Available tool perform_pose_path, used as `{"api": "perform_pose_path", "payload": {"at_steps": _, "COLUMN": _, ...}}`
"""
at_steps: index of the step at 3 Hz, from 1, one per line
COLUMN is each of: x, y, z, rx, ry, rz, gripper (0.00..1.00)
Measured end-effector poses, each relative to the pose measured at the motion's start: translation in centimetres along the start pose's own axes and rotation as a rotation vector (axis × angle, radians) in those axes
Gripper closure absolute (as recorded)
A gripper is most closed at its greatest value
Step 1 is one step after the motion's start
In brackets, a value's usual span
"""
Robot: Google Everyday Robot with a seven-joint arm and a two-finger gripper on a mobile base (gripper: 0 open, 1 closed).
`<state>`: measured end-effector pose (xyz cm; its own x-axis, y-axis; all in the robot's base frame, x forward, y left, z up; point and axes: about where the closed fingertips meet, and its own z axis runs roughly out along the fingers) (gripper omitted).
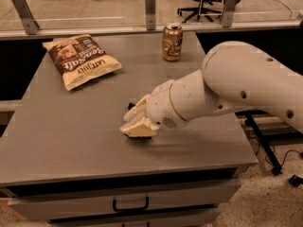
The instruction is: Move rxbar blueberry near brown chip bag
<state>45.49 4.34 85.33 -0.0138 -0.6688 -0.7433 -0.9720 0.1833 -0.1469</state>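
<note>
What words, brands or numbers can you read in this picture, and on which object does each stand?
"Sea Salt": on the brown chip bag.
"LATE JULY": same bag, smaller print.
The soda can: label too blurred to read.
The rxbar blueberry: mostly under the gripper, low over the table; unreadable.
</note>
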Motion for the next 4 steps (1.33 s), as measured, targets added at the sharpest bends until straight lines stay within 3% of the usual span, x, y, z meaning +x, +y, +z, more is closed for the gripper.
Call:
{"api": "perform_pose_path", "payload": {"at_steps": 1, "x": -0.2, "y": -0.1, "z": -0.4, "rx": 0.008, "ry": -0.004, "rz": -0.003, "gripper": 0.88}}
{"api": "perform_pose_path", "payload": {"at_steps": 2, "x": -0.7, "y": -0.6, "z": -1.4, "rx": 0.034, "ry": -0.008, "rz": -0.003, "gripper": 1.00}}
{"api": "perform_pose_path", "payload": {"at_steps": 3, "x": -0.7, "y": -0.6, "z": -1.4, "rx": 0.035, "ry": -0.008, "rz": -0.003, "gripper": 1.00}}
{"api": "perform_pose_path", "payload": {"at_steps": 4, "x": -0.7, "y": -0.4, "z": -1.3, "rx": 0.045, "ry": -0.018, "rz": 0.004, "gripper": 0.81}}
